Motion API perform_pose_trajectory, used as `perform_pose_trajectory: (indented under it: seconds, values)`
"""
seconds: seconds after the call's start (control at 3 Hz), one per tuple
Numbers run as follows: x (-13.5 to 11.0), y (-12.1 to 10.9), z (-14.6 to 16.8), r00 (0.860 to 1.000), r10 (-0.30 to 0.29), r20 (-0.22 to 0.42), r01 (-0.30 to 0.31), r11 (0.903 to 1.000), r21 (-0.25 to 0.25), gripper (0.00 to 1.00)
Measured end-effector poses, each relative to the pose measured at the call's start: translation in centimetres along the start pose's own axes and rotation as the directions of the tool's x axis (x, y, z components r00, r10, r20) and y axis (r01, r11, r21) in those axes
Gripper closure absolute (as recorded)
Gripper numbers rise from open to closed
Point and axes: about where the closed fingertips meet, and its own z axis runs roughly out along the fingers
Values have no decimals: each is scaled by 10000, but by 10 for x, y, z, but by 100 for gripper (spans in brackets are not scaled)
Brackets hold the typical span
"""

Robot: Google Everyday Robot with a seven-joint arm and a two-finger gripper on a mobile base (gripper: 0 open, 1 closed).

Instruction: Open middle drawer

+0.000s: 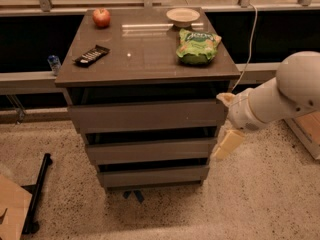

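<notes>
Hanging off the front right corner of the table [150, 66]: the gripper [218, 127], on a thick white arm [280, 96] reaching in from the right. Fingers [228, 144] cream-coloured and spread wide apart. One up by the right end of the top drawer [147, 115], the other slanting down to just beside the right end of the middle drawer [150, 150]; touching it or not, cannot tell. Middle drawer shut, second of three stacked plain fronts, with dark gaps above and below. Resting on the table top: red apple [101, 17] at back left, black wrapped snack bar near the left edge, pale bowl [183, 16] at the back, green snack bag [198, 46] on the right. Standing behind the table's left side: small blue-capped bottle [54, 64].
</notes>
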Motion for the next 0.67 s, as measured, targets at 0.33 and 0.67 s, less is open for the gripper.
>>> perform_pose_trajectory:
  seconds: [0.33,0.67]
  values:
    - [28,9,64,9971,605,467,-593,9979,-256,0]
    - [50,12,102,9900,1185,760,-1159,9926,-370,0]
